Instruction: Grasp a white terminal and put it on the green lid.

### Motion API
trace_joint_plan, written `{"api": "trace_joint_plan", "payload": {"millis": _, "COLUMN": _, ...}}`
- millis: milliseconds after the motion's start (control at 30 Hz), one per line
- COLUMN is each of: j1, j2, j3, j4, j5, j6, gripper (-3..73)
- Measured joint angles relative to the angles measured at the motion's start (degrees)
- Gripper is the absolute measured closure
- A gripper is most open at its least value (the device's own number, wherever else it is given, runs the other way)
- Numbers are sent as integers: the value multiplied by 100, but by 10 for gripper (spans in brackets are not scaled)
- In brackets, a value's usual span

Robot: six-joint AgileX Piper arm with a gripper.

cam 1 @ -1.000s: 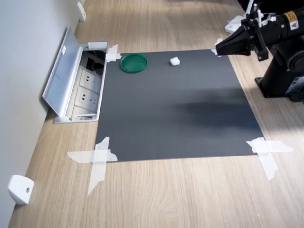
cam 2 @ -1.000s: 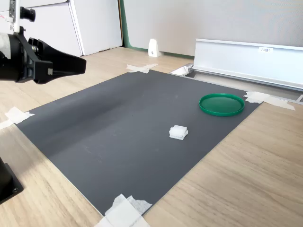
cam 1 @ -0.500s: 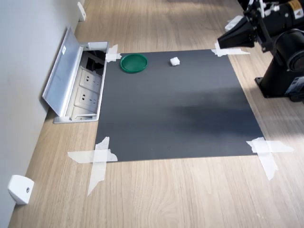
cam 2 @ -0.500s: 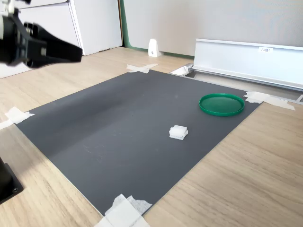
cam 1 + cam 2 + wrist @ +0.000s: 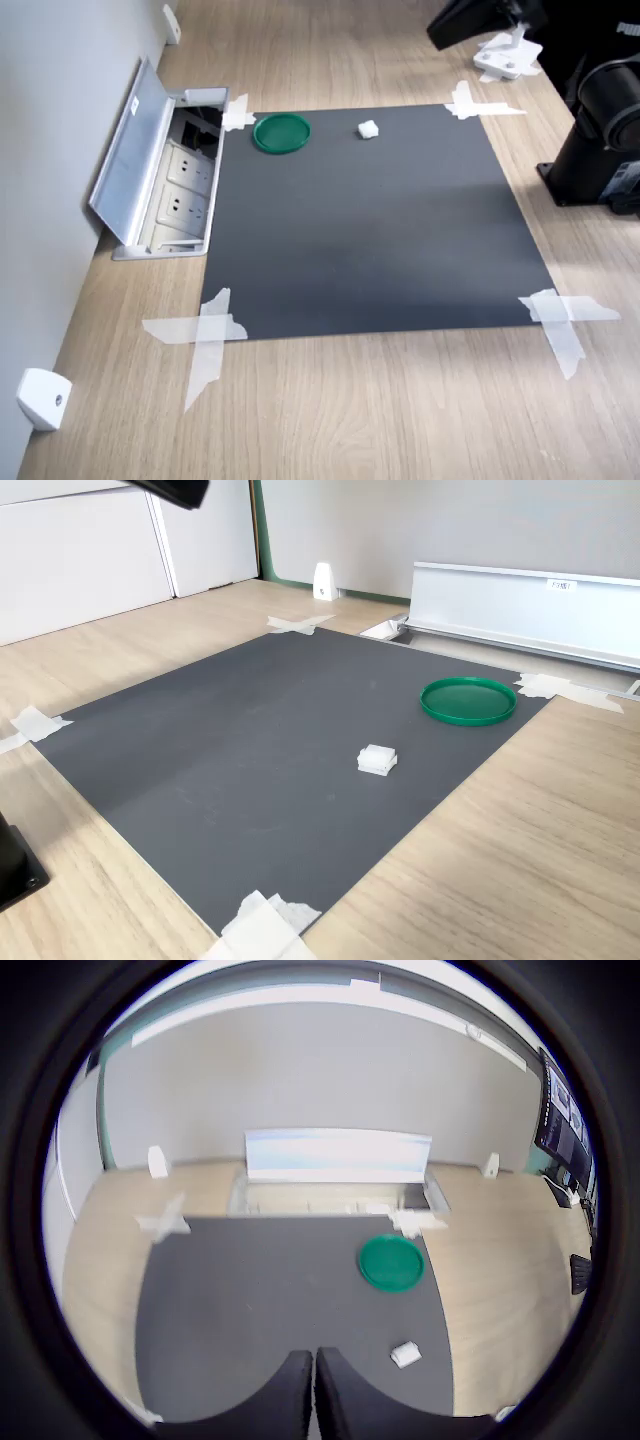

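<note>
White terminal (image 5: 377, 760) lies on the mat; tool (image 5: 313, 1400) raised high, jaws together.

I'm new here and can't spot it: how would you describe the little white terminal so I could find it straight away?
Look at the dark grey mat taped to the wooden table. Near one edge lies a round green lid; the white terminal sits apart from it, alone on the mat. It is a tiny blocky cube, unlike the flat tape strips.

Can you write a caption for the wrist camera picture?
Shut gripper high above black mat, white terminal lying near green lid.
</note>
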Motion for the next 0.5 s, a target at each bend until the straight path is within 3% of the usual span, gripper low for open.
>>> {"api": "trace_joint_plan", "payload": {"millis": 167, "j1": 0, "j2": 889, "j3": -553, "j4": -148, "j5": 718, "j6": -635, "gripper": 704}}
{"api": "trace_joint_plan", "payload": {"millis": 333, "j1": 0, "j2": 1349, "j3": -739, "j4": 165, "j5": 1279, "j6": -1899, "gripper": 704}}
{"api": "trace_joint_plan", "payload": {"millis": 500, "j1": -246, "j2": 1686, "j3": -739, "j4": 421, "j5": 1758, "j6": -2543, "gripper": 704}}
